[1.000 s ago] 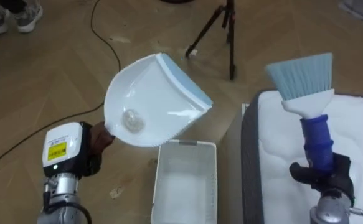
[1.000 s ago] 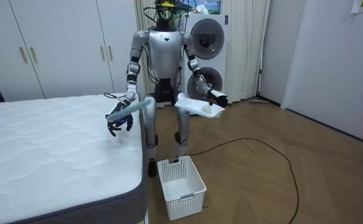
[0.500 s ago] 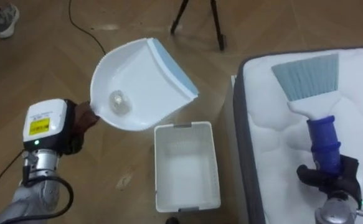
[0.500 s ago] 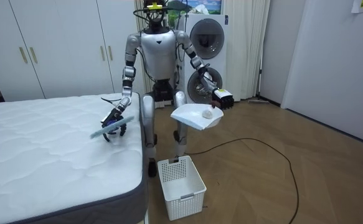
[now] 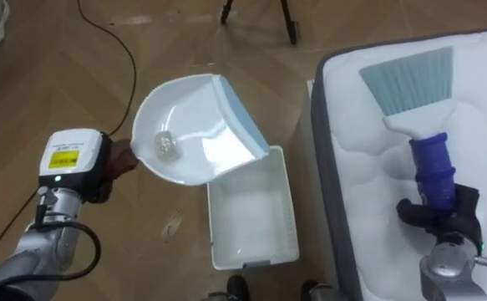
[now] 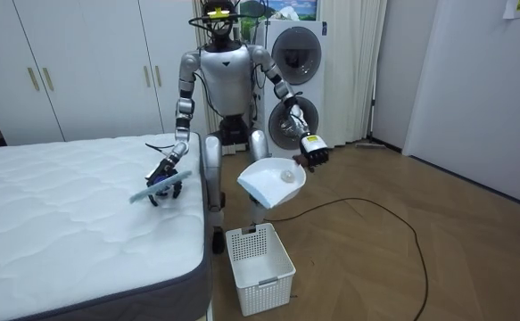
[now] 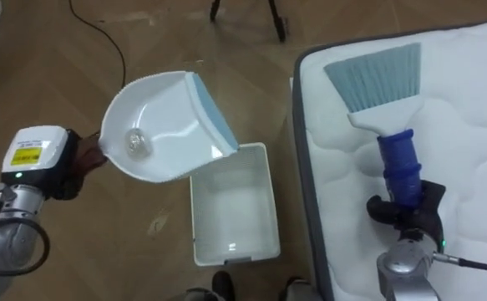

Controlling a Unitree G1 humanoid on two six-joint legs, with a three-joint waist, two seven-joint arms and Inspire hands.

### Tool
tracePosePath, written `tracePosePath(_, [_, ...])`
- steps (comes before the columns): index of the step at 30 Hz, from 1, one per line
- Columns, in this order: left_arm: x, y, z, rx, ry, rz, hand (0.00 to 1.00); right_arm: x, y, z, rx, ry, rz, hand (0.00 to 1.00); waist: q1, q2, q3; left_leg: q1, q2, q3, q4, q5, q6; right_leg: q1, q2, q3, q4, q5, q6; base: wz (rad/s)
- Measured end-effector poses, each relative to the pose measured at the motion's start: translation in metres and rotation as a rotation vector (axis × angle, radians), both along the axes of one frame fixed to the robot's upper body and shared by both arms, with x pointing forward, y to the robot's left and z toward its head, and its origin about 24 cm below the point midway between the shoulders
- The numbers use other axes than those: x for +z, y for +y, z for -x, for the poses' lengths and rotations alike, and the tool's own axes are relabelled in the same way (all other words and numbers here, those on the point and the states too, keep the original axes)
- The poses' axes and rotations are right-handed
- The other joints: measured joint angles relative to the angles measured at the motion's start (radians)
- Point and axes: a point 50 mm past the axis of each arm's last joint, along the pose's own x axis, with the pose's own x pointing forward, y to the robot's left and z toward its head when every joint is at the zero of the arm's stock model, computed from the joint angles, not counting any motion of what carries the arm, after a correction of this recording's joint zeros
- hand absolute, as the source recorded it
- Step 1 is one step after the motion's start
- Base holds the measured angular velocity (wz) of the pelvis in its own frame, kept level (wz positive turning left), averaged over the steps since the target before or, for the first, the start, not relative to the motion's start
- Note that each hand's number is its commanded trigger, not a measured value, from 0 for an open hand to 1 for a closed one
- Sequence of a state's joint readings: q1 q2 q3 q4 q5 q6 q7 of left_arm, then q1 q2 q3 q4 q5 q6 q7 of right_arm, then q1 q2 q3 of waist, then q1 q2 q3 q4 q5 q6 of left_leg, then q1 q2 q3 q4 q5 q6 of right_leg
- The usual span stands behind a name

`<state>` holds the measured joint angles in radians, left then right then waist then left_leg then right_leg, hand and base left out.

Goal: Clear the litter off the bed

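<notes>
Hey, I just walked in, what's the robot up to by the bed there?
The robot stands beside the bed, cleaning it. Its left hand holds a white dustpan with a small crumpled ball in it, above the white basket on the floor; the ball has not been tipped out. Its right hand grips a blue-handled brush, bristles pointing away from it, over the bed.
</notes>
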<state>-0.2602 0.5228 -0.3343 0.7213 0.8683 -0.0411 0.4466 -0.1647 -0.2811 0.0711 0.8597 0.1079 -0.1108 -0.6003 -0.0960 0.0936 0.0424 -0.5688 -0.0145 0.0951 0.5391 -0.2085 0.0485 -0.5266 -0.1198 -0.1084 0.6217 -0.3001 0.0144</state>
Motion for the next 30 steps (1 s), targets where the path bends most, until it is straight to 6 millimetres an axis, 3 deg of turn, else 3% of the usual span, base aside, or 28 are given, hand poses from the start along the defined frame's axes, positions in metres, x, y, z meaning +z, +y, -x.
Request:
tracePosePath(7, [0.0, -0.008, -0.003, -0.058, 0.011, -0.047, 1.0, 0.0, 0.004, -0.001, 0.025, -0.001, 0.022, 0.0, -0.02, 0.011, 0.0065, 0.004, 0.001, 0.004, -0.011, 0.001, 0.001, 0.004, 0.0, 0.0, -0.014, -0.001, 0.001, 0.0])
tracePosePath(23, [0.01, -0.008, -0.005, -0.154, 0.007, -0.191, 1.0, -0.002, 0.009, 0.0, 0.055, 0.004, 0.066, 0.0, -0.033, 0.01, 0.006, 0.011, -0.001, 0.011, -0.039, 0.003, 0.001, 0.003, -0.003, -0.005, -0.031, 0.0, 0.001, 0.0])
tracePosePath(30, [0.011, 0.003, 0.012, -0.192, 0.023, -0.261, 1.0, -0.004, 0.009, 0.002, 0.044, 0.01, 0.075, 0.0, -0.038, 0.006, 0.0041, 0.028, -0.009, 0.018, -0.057, 0.01, 0.003, 0.014, -0.012, -0.007, -0.034, -0.002, 0.003, 0.02])
